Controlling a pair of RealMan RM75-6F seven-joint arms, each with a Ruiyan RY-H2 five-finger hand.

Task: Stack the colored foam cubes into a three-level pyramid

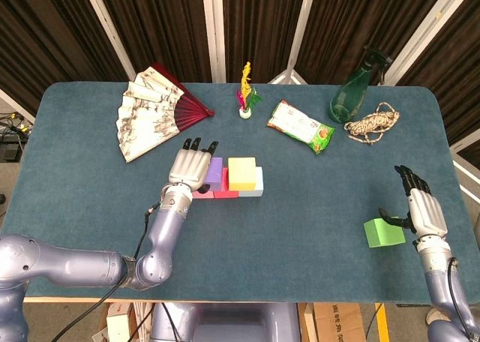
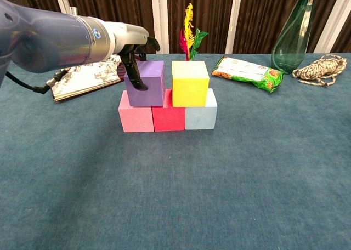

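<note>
A pink cube (image 2: 136, 118), a red cube (image 2: 168, 118) and a light blue cube (image 2: 201, 116) form a row mid-table. A yellow cube (image 2: 190, 83) sits on the red and light blue ones. A purple cube (image 2: 145, 84) rests over the pink and red ones, close beside the yellow. My left hand (image 2: 134, 52) grips the purple cube (image 1: 215, 172), thumb on its near face and fingers behind it. From the head view this left hand (image 1: 191, 166) hides most of the pink cube. A green cube (image 1: 384, 232) lies at the near right, and my right hand (image 1: 421, 211) is open just right of it.
A paper fan (image 1: 154, 111) lies at the back left. A feather shuttlecock (image 1: 246, 94) stands behind the stack. Further right are a snack packet (image 1: 300, 126), a green bottle (image 1: 352, 91) and a coil of rope (image 1: 373, 122).
</note>
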